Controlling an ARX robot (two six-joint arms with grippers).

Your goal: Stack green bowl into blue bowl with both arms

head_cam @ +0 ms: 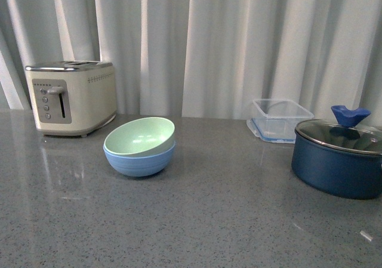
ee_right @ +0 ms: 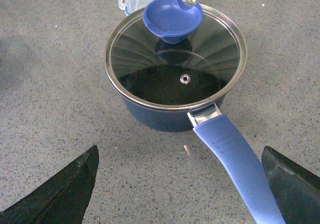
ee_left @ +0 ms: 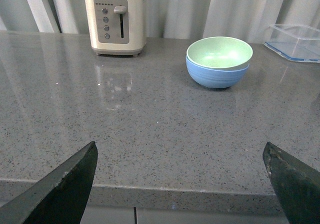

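The green bowl [head_cam: 141, 135] sits nested inside the blue bowl [head_cam: 139, 161] on the grey countertop, slightly tilted, left of centre in the front view. Both also show in the left wrist view, the green bowl [ee_left: 219, 53] in the blue bowl [ee_left: 216, 77], far ahead of my left gripper [ee_left: 180, 184]. That gripper is open and empty, back over the counter's front edge. My right gripper [ee_right: 180, 184] is open and empty above the counter, just in front of the navy pot. Neither arm shows in the front view.
A cream toaster [head_cam: 70, 97] stands at the back left. A clear plastic container [head_cam: 279, 119] stands at the back right. A dark navy pot [head_cam: 337, 160] with a glass lid [ee_right: 176, 62] and a blue handle [ee_right: 235, 169] stands at the right, its handle between the right fingers.
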